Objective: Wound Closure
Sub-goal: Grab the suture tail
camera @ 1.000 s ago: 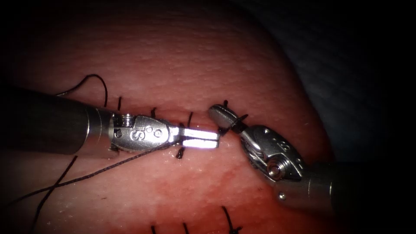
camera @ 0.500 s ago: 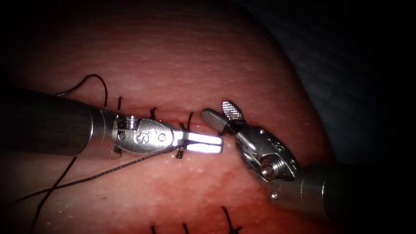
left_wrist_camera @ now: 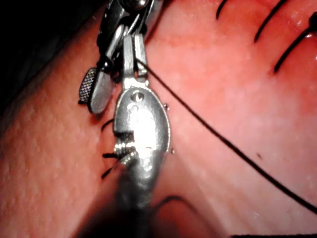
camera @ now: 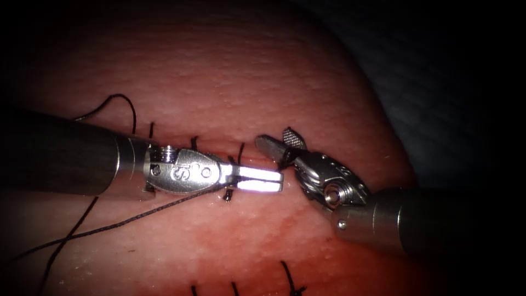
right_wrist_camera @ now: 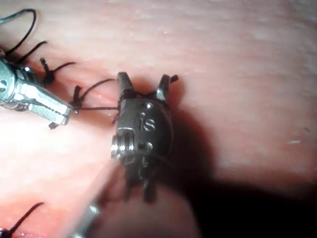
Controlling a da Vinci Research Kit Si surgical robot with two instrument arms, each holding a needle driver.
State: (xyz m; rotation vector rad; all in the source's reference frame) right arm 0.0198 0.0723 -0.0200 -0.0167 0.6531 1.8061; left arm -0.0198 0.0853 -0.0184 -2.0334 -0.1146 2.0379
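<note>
Black thread [camera: 137,218] in closed left gripper [camera: 262,180]

tissue [camera: 230,71]: we saw pale pink skin, finely pebbled
red fluid [camera: 274,227]: we noted blotchy red staining below the cut
thread [camera: 126,222]: we found it black, as were the stitches [camera: 227,193] across the cut
left tool [camera: 262,180]: we saw bright silver metal, on a dark grey shaft
right tool [camera: 280,143]: we saw silver metal, one jaw face cross-hatched

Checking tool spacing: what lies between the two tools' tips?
In the endoscope view, only a short bare stretch of tissue separates left tool and right tool.
</note>
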